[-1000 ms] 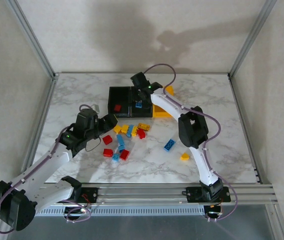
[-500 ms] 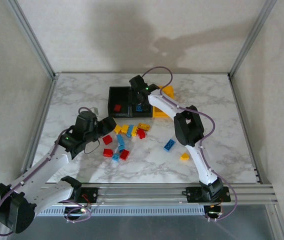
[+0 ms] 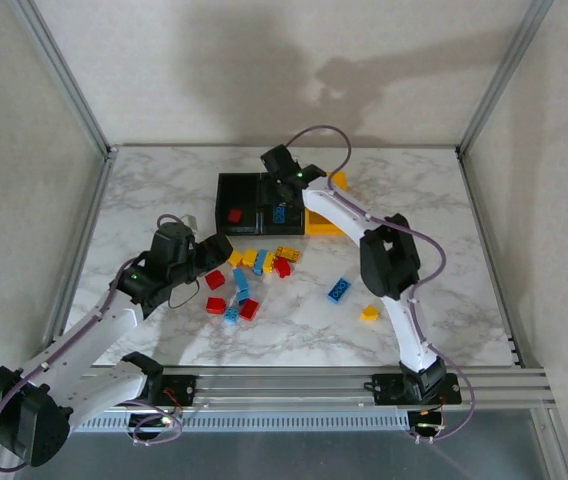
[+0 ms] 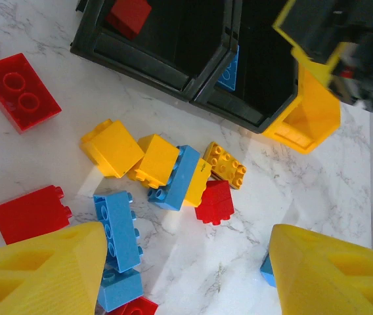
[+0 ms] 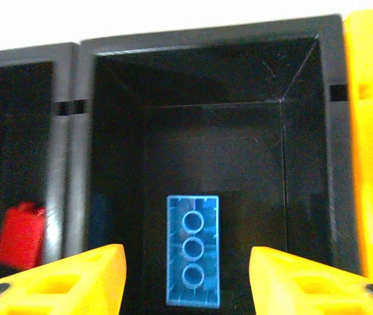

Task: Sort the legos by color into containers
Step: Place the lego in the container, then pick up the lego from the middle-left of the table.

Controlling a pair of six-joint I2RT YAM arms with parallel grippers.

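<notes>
The legos [image 4: 157,161] lay loose on the tabletop [image 4: 55,39], ahead of the left gripper [image 4: 186,252], whose fingers stood apart with nothing between them. They looked light, stiff and smooth, so I judge a slanted hold could let one slip. The long blue brick [image 4: 117,226], just ahead of its left finger, would be best pinched across the two long flat sides. The small red brick [image 4: 214,202] could be taken across any opposite pair.

Of the containers [image 3: 226,182], the middle black bin [image 5: 331,131] sat directly under the right gripper [image 5: 186,252], fingers apart. A blue three-stud brick [image 5: 192,259] lay flat on its floor between them. The left black bin [image 5: 58,151], beyond the left finger, held one red brick [image 5: 19,236]. What the yellow bin [image 5: 370,144] held I could not tell.
</notes>
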